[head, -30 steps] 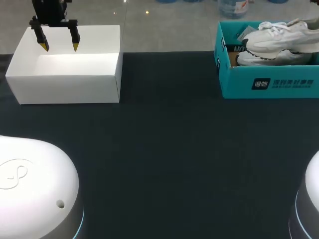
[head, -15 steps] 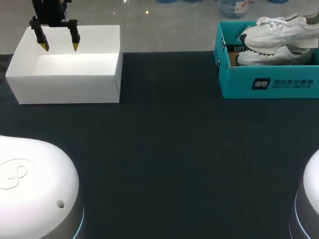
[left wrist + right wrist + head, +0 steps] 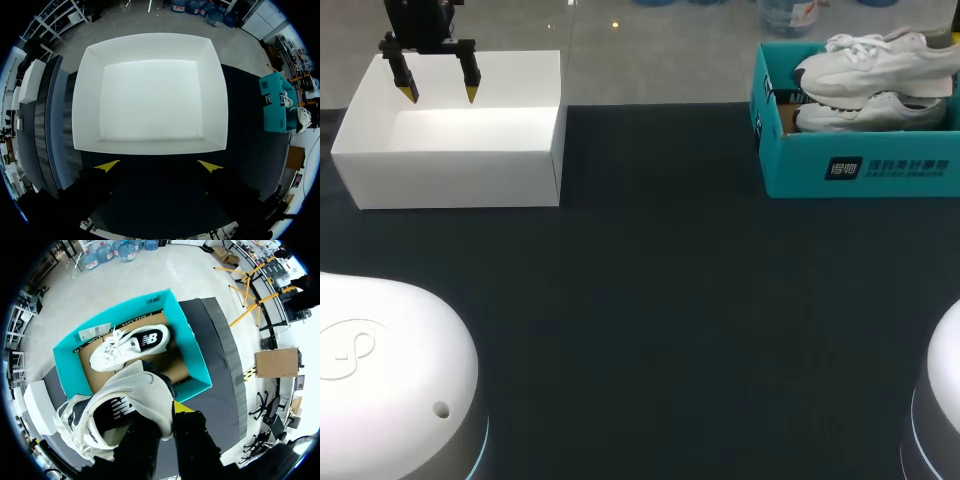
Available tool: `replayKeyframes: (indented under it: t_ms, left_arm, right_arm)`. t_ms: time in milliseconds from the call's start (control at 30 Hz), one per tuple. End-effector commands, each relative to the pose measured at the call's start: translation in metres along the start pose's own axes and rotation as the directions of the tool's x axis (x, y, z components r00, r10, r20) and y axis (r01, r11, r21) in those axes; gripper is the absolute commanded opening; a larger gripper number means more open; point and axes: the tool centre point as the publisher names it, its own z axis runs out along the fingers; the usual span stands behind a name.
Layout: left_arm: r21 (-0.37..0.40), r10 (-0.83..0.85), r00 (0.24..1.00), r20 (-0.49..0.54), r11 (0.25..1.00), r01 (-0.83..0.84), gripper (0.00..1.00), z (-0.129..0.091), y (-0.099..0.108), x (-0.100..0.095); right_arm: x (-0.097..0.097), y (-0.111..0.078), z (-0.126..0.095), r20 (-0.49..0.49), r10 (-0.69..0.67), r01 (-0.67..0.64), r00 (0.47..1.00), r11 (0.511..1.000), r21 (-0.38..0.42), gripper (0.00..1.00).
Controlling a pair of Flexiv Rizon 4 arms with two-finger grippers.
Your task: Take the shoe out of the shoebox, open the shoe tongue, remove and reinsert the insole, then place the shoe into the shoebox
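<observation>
A white sneaker (image 3: 875,65) hangs tilted just above the teal shoebox (image 3: 860,165) at the table's back right. In the right wrist view my right gripper (image 3: 167,412) is shut on the heel collar of this sneaker (image 3: 115,410), one finger inside and one outside. A second white sneaker (image 3: 130,347) lies on its side in the shoebox (image 3: 192,347); it also shows in the head view (image 3: 865,112). My right gripper is outside the head view but for a fingertip at the top right edge. My left gripper (image 3: 440,95) hangs open and empty over the white box (image 3: 460,160) at the back left; the left wrist view shows the same gripper (image 3: 157,166) and box (image 3: 150,100).
The white box is open-topped with nothing in it. Two white rounded arm bases (image 3: 380,370) (image 3: 940,400) sit at the near corners of the dark table (image 3: 660,300). The teal shoebox (image 3: 272,107) is far off to the side of my left gripper.
The held sneaker has risen a little and shifted left above the shoebox. The left arm has not moved.
</observation>
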Motion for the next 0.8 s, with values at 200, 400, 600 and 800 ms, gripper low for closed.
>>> replayKeyframes:
  t_ms: [200,400,600,800]
  left_arm:
    - [0.000,0.000,1.000,0.000,1.000,0.000,1.00,0.000,0.000,0.000]
    - [0.000,0.000,1.000,0.000,1.000,0.000,1.00,0.000,0.000,0.000]
    - [0.000,0.000,1.000,0.000,1.000,0.000,1.00,0.000,0.000,0.000]
    - [0.000,0.000,1.000,0.000,1.000,0.000,1.00,0.000,0.000,0.000]
  right_arm:
    - [0.033,-0.077,-0.005,0.020,-0.006,0.006,1.000,0.999,-0.034,0.00]
    - [0.061,-0.124,-0.011,0.028,-0.015,0.016,1.000,0.999,-0.034,0.00]
    - [0.088,-0.175,-0.023,0.054,-0.024,0.028,0.998,0.997,-0.066,0.00]
    - [0.111,-0.225,-0.031,0.048,-0.033,0.037,0.998,0.995,-0.088,0.00]
